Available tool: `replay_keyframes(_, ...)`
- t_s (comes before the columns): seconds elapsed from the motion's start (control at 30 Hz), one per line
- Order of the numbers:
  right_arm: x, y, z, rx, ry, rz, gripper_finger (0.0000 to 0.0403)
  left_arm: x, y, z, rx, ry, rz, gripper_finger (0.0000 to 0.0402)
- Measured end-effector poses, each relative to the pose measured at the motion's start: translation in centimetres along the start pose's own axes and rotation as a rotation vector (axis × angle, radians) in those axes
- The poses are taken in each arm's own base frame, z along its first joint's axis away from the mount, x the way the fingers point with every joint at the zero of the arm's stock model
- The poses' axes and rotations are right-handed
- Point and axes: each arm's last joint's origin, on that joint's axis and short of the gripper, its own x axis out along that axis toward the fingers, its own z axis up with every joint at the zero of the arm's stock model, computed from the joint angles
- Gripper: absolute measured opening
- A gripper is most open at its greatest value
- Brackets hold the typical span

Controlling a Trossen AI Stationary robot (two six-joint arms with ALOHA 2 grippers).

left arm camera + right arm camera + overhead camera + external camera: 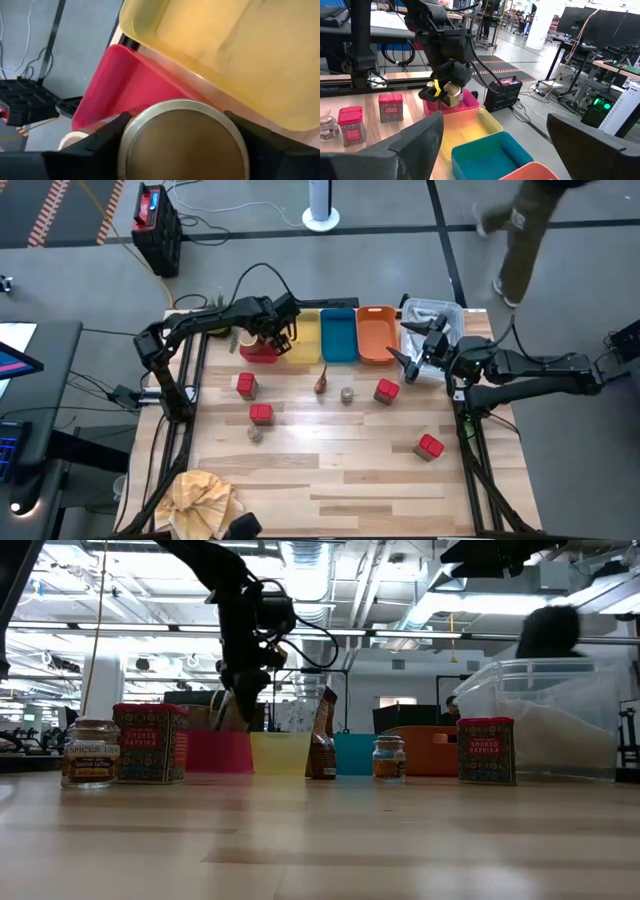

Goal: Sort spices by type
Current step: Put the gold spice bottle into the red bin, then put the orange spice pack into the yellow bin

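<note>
The left gripper [268,332] hangs over the red bin [258,350] at the table's eleven o'clock, its fingers [95,142] clenched on a round spice container [182,140] with a pale rim; the right wrist view shows that container [451,93] held above the red bin's [462,106] rim. Just to the right sit the yellow bin [303,335], the blue bin [338,335] and the orange bin [375,335], side by side along the twelve o'clock edge.

On the open wood, from the left: a red pack [246,386] at about nine o'clock, a second red pack [261,413] below it, and a small round jar [256,434] just beneath that. Near the centre stand the dark brown wedge [321,383] and a small jar [347,394], close together, then a third red pack [387,391]. A fourth red pack [430,447] lies well apart toward four o'clock. Crumpled tan paper [203,498] lies at seven o'clock.

The right gripper [412,362] waits at one o'clock, between the orange bin and a clear tub [432,320]; its fingers [415,140] stand spread with nothing between them.
</note>
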Motion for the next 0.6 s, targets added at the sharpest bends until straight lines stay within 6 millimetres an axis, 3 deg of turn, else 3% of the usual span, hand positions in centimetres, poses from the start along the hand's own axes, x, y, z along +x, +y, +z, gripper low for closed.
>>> replay_keyframes(0.17, 0.0, 0.0, 0.0, 0.004, 0.000, 0.000, 0.0384, 0.1, 0.0, 0.1, -0.005, -0.018, 0.006, 0.0343)
replay_keyframes(0.33, 0.0, 0.0, 0.0, 0.004, 0.000, 0.001, 0.0384, -0.8, 0.3, 0.8, 0.003, -0.050, 0.009, 0.0354)
replay_keyframes(0.47, 0.0, 0.0, 0.0, 0.000, 0.000, 0.001, 0.0384, -3.2, 0.3, 1.6, 0.050, -0.136, -0.004, 0.0355)
replay_keyframes(0.6, 0.0, 0.0, 0.0, 0.000, 0.000, 0.000, 0.0384, -6.6, -1.6, 2.1, 0.054, -0.279, -0.211, 0.0356)
